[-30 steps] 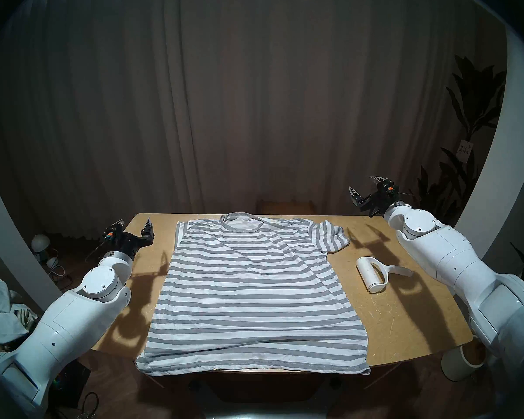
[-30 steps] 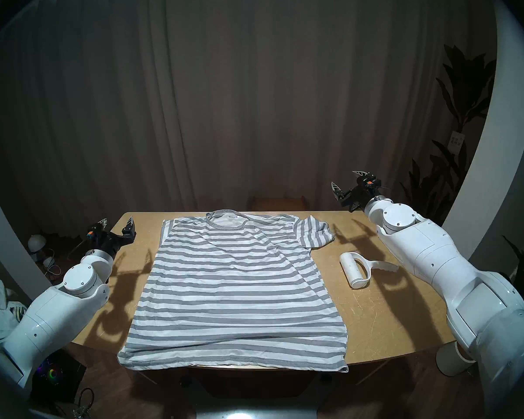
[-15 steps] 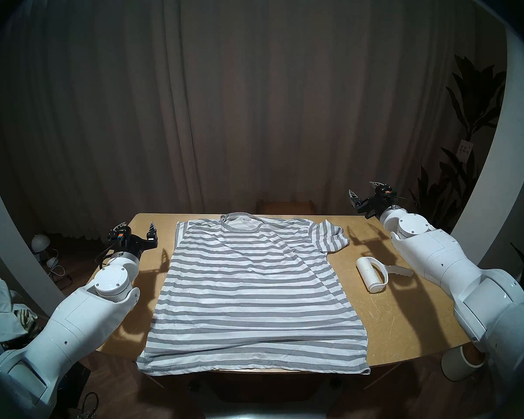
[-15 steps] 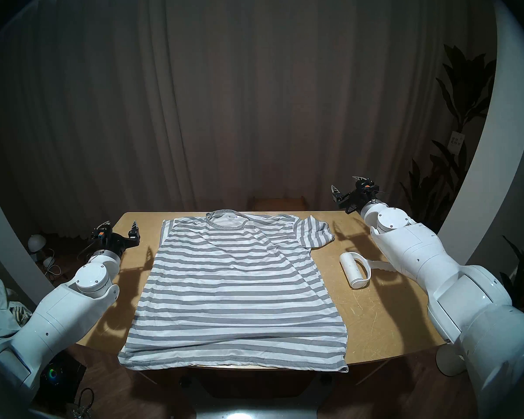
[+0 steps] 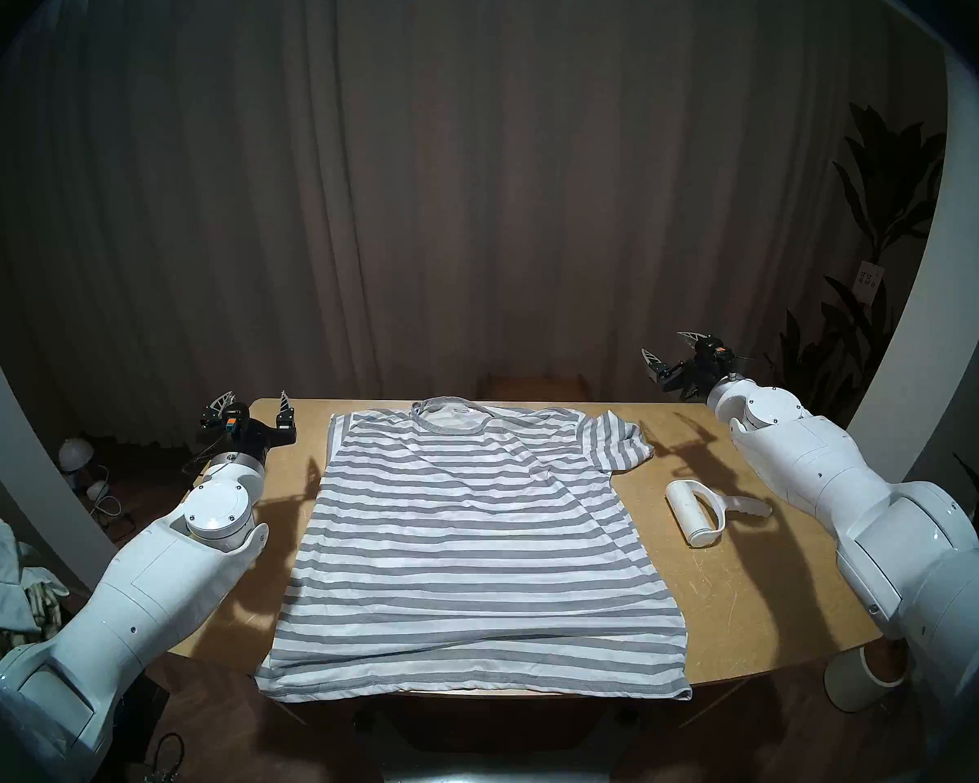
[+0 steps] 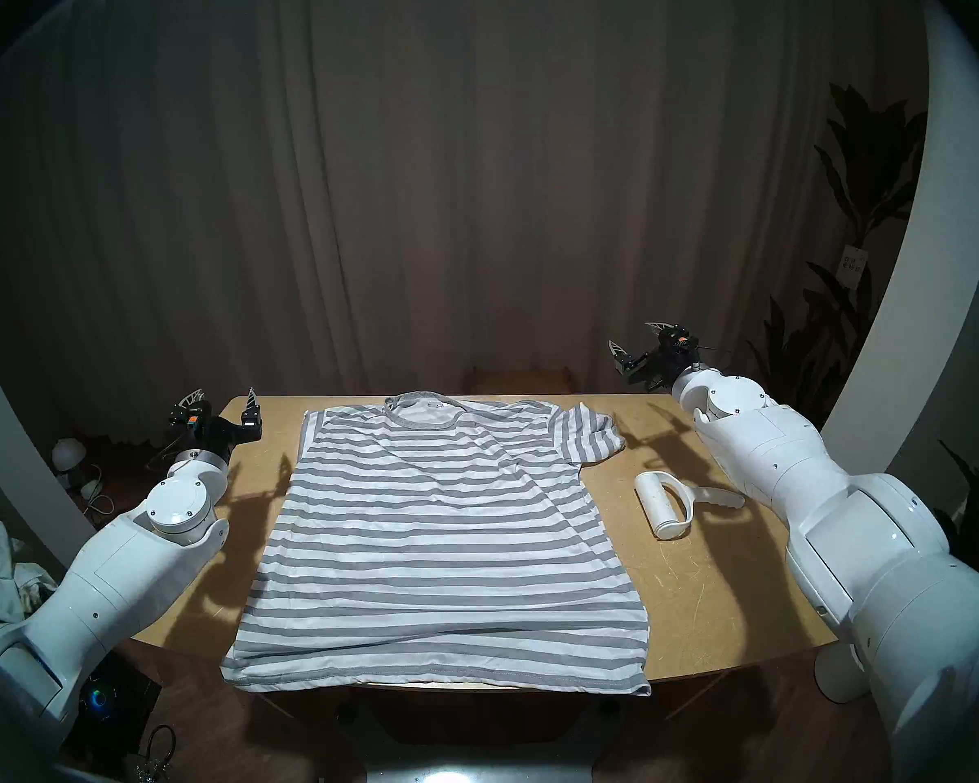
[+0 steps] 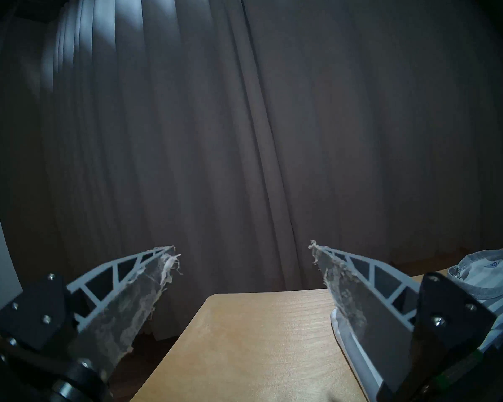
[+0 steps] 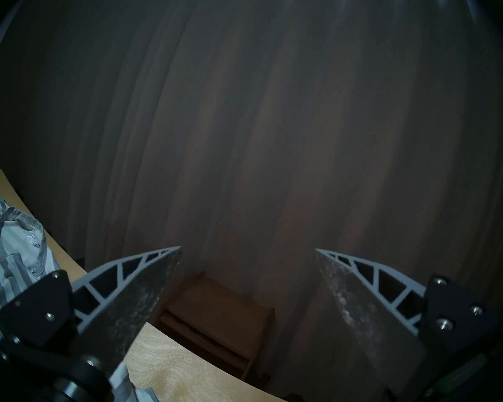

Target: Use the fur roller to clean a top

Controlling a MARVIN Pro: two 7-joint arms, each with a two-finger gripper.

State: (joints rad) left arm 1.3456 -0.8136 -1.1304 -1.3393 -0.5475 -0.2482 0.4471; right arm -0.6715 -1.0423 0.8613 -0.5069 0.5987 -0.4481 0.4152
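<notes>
On the wooden table, the striped top lies flat, the fur roller resting beside it. My left gripper and right gripper hover at the far corners, jaws wide, empty.

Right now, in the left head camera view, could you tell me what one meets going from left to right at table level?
Left gripper → striped T-shirt → lint roller. The right gripper hovers open above the table's far right corner, overlapping the roller's span, so I leave it unplaced.

Bare table rings the fur roller; only the top lies nearby.
</notes>
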